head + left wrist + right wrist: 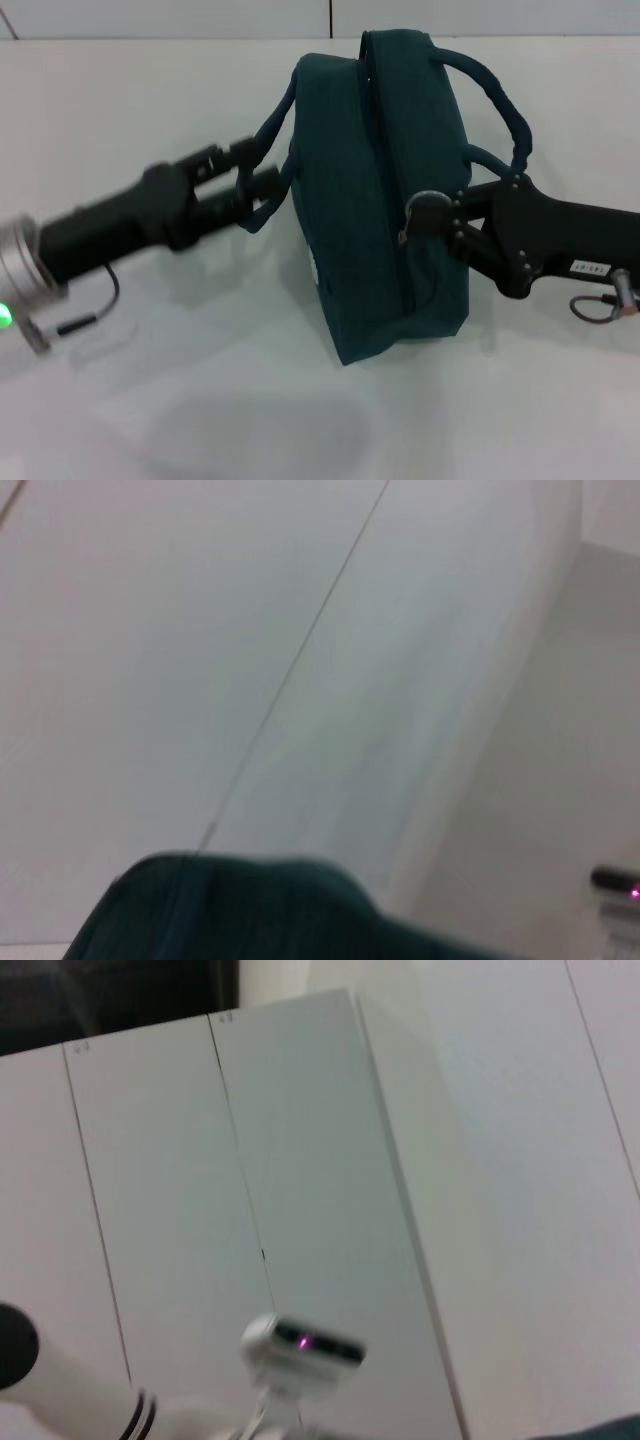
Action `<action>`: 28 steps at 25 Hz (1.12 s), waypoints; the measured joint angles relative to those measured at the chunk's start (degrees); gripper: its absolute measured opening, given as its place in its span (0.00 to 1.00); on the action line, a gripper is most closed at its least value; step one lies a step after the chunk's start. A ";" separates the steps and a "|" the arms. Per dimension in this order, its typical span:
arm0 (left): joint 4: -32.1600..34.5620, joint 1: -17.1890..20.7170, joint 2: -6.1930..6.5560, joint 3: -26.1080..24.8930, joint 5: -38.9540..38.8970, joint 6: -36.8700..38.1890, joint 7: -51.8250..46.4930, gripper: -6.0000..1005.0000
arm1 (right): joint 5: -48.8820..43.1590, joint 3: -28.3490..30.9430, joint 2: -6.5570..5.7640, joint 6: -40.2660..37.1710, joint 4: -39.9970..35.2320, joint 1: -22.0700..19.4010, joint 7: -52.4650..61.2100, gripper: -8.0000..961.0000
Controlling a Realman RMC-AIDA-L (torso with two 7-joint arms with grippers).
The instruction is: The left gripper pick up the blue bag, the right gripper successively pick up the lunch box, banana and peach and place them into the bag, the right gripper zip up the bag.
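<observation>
The left gripper (262, 185), at nine o'clock, is open beside a handle loop of the blue bag (385, 200) mid-table; the right gripper (420, 215), at three, seems closed on the zipper pull; soft fabric, likely sagging; grip handles.

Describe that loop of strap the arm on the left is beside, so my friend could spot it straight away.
Start at the dark teal bag standing in the middle of the white table. It has two looped carry handles. The one you mean is the left handle, beside the left gripper; the other arches free near the right gripper.
</observation>
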 joint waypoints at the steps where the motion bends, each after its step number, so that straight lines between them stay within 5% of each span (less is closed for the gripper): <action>1: -2.30 1.24 -0.27 -0.04 -0.28 -0.01 4.39 0.75 | 0.16 0.03 -0.01 -0.11 -0.02 0.20 0.07 0.02; 11: -19.13 0.86 -1.06 0.09 -2.12 -2.19 25.63 0.76 | 2.79 3.21 0.57 2.34 0.46 3.54 0.74 0.02; 28: -27.10 -4.96 -1.37 0.32 -1.96 -6.40 23.26 0.74 | 3.13 1.81 0.98 6.75 1.99 5.28 0.13 0.02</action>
